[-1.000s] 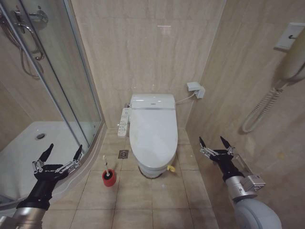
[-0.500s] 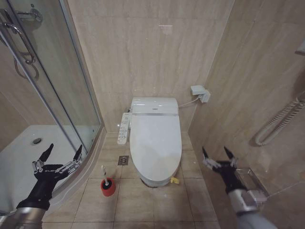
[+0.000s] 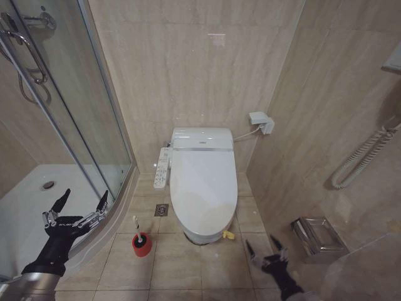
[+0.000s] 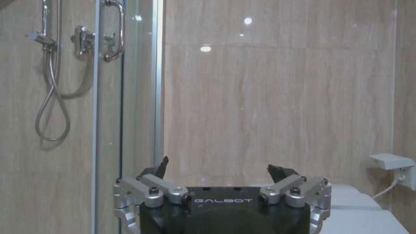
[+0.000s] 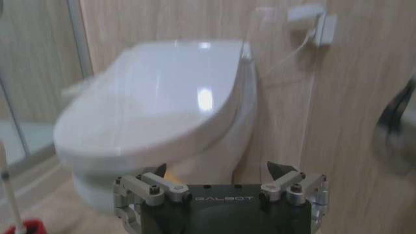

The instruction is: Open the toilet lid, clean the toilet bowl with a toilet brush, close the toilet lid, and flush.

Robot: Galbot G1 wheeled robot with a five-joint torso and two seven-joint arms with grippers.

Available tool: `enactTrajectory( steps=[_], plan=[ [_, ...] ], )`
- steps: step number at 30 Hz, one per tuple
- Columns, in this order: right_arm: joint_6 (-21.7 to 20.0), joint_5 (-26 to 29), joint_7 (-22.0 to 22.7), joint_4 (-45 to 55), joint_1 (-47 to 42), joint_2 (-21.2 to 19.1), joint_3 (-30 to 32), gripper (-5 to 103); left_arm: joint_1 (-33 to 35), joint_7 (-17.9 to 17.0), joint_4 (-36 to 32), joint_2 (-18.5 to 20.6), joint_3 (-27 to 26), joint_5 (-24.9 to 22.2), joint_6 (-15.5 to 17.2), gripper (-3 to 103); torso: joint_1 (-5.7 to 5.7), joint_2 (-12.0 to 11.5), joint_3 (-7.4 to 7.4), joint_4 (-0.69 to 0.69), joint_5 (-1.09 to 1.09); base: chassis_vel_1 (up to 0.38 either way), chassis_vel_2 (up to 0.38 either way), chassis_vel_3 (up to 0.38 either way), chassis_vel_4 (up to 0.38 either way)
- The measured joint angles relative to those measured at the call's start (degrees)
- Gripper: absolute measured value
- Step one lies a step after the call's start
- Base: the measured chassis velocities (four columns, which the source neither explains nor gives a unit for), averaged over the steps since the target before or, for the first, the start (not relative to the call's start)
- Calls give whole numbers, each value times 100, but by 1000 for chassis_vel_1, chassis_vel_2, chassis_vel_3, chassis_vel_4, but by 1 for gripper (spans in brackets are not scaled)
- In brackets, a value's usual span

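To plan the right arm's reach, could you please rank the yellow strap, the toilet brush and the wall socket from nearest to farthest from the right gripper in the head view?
From the right gripper, low on the right:
1. Yellow strap, below the toilet lid's front edge.
2. Toilet brush, in its red holder on the floor, left of the bowl.
3. Wall socket, up on the wall behind the toilet.

Black left gripper point(image 4: 217, 171) with silver bolted knuckles, pointed black fingertips, white GALBOT lettering.
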Motion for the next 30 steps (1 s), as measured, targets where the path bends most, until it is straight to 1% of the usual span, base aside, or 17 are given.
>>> enactTrajectory(
  steps=[1,3,5,6,9,10,12,15,19,22,30],
  plan=[
    [0,0,0,0,0,0,0,100,0,0,0,0,0,0,0,100,0,0,0,0,0,0,0,0,0],
    [72,-148,3,-499,302,91,-110,100,1,0,0,0,0,0,0,100,0,0,0,0,0,0,0,0,0],
    [76,-169,61,-876,579,167,-237,100,0,0,0,0,0,0,0,100,0,0,0,1,-1,0,0,0,0],
    [76,-169,61,-876,579,167,-237,100,0,0,0,0,0,0,0,100,0,0,0,1,-1,0,0,0,0],
    [107,-252,241,-1485,1000,301,-468,100,1,0,0,0,0,0,0,100,0,0,0,2,-1,0,0,0,0],
    [107,-252,241,-1485,1000,301,-468,100,1,0,0,0,0,0,0,100,0,0,0,2,-1,0,0,0,0],
    [178,-372,353,-1826,1213,451,-531,100,0,0,0,0,0,0,0,100,0,0,0,2,0,0,0,0,0],
    [182,-467,468,-2077,1369,557,-559,100,1,0,0,0,0,0,0,100,1,-1,0,0,-1,0,0,0,0],
    [260,-539,578,-2304,1560,659,-497,100,0,0,0,0,0,0,0,100,0,-1,0,0,-1,0,0,0,0],
    [292,-556,629,-2362,1646,665,-447,100,0,0,0,0,0,0,0,100,1,-1,0,1,-1,0,0,0,0],
    [288,-407,685,-2344,1722,640,-431,100,0,0,0,0,0,0,0,100,0,-1,0,1,-1,0,0,0,0]
  ],
)
